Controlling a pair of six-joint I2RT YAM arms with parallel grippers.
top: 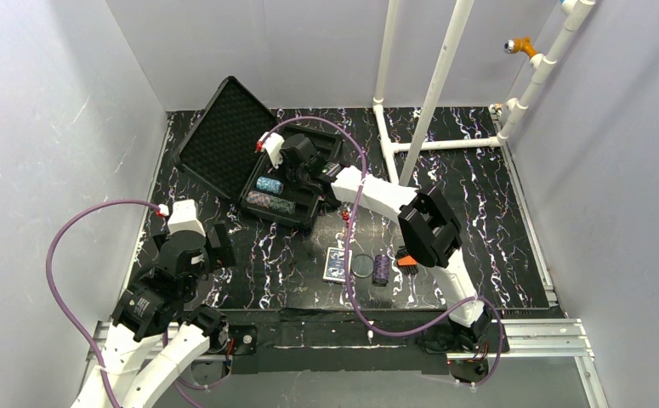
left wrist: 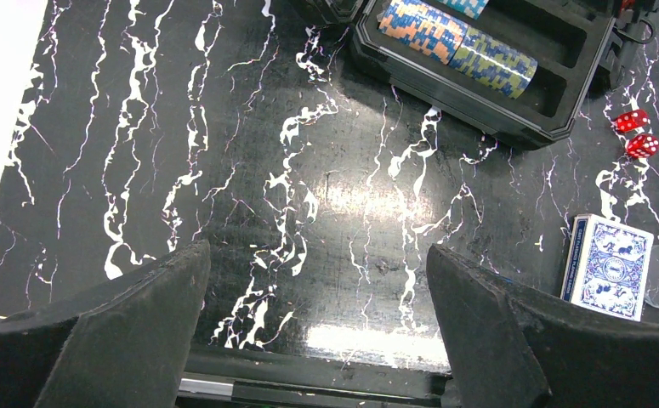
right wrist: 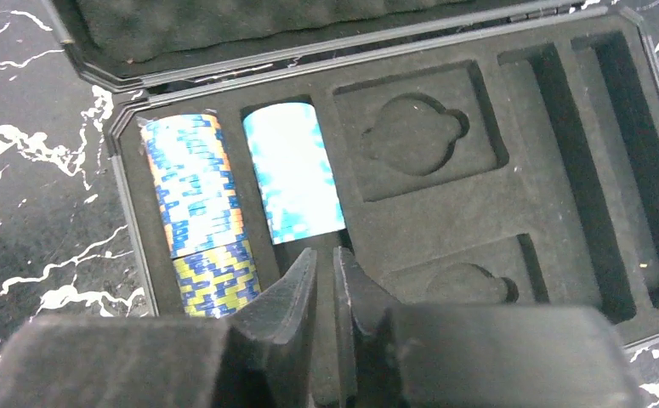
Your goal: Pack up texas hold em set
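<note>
Left gripper (left wrist: pixel 315 253) spread at the near-left corner; right gripper (right wrist: pixel 326 255) pressed together, empty, over the open case (right wrist: pixel 564 153) far-left. Chip rolls (right wrist: pixel 194 200) sit in two slots; card deck (top: pixel 337 264), disc (top: pixel 362 265) and purple roll (top: pixel 381 269) wait mid near edge.

Overhead plus close wrists — case (top: pixel 221 140) shared

Background clutter only

Black white-veined mat (top: pixel 496 212) covers the table. White PVC pipe frame (top: pixel 435 85) stands far right, with an orange fitting (top: pixel 523 45) high on its rightmost pipe. Small orange-and-black object (top: pixel 407 257) lies near-centre, partly hidden. Aluminium rail (top: pixel 530 336) runs along the near edge.
</note>
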